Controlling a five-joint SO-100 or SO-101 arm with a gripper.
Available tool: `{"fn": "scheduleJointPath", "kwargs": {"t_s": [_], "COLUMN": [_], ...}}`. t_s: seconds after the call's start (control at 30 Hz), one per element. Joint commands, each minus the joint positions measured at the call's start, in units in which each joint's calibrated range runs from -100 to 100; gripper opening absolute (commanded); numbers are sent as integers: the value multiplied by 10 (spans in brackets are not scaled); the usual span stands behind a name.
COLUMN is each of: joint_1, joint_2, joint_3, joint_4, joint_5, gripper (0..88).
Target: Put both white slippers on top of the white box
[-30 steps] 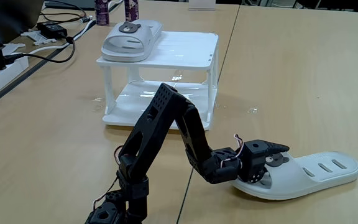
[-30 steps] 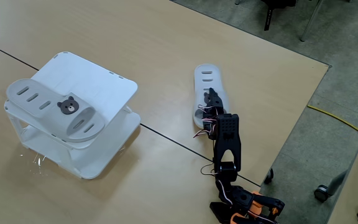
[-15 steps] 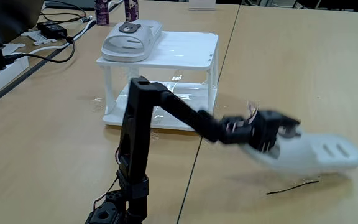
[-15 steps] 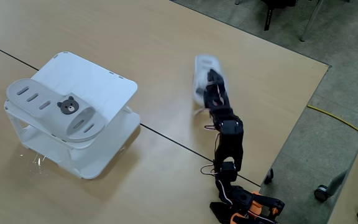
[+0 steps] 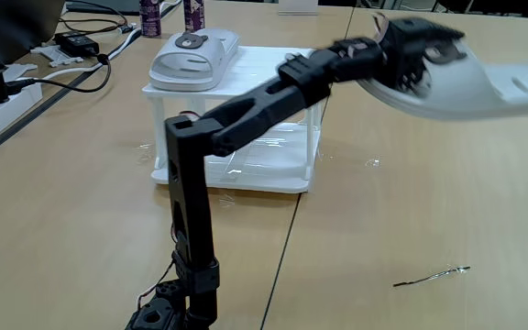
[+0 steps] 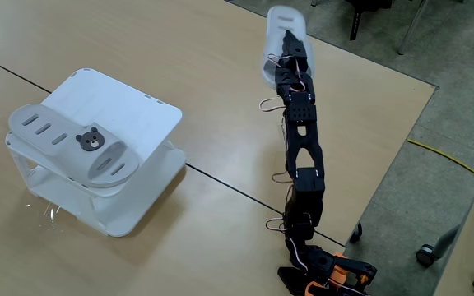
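While the jaws point(image 5: 422, 57) clamp one slipper point(image 5: 484, 87) high above the desk point(image 5: 411, 220), a loose edge grip may let it swing and drop before reaching the box point(image 5: 273, 73).

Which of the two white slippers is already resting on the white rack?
The slipper with the bear face showing, lying flat along one edge of the white rack. The other slipper is held up in the air by the hand.

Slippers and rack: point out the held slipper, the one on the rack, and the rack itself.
Held slipper point(image 5: 484, 92): a fixed view, on its sole, raised above the table.
Slipper on rack point(image 6: 64, 148): a fixed view, on its upper beside the bear face.
Rack point(image 6: 134, 115): a fixed view, on the bare top.
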Motion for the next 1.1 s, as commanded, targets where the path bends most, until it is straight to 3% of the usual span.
{"fn": "scheduleJointPath", "kwargs": {"t_s": [0.0, 0.53, 1.07], "joint_1": [-4, -6, -300], "joint_2": [-134, -231, -201], "joint_3": [-62, -70, -52], "joint_4": [37, 92, 85], "joint_5": [4, 4, 4], "gripper": [8, 8, 8]}}
